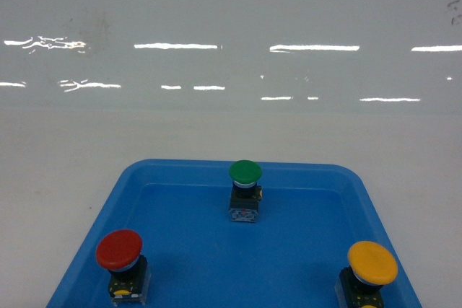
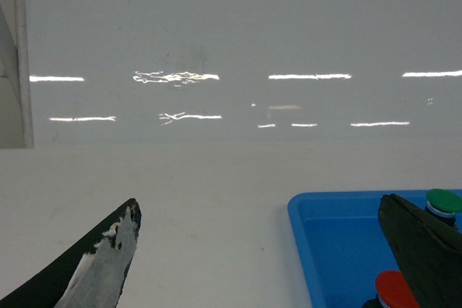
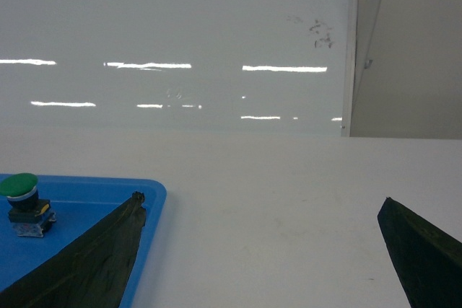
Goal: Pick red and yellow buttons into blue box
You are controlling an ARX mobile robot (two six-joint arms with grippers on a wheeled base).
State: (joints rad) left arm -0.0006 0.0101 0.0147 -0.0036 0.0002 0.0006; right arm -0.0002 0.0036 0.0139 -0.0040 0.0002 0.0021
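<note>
Red button [image 1: 119, 249] and yellow button [image 1: 372, 262] sit in shallow tray [image 1: 188, 250].

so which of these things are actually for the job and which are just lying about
For the job:
red button
yellow button
The blue box is the tray they stand in.

Just lying about:
green button

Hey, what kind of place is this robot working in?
Probably a lab or test bench: a plain white table against a glossy white wall reflecting strip lights, and a blue tray of industrial push buttons.
</note>
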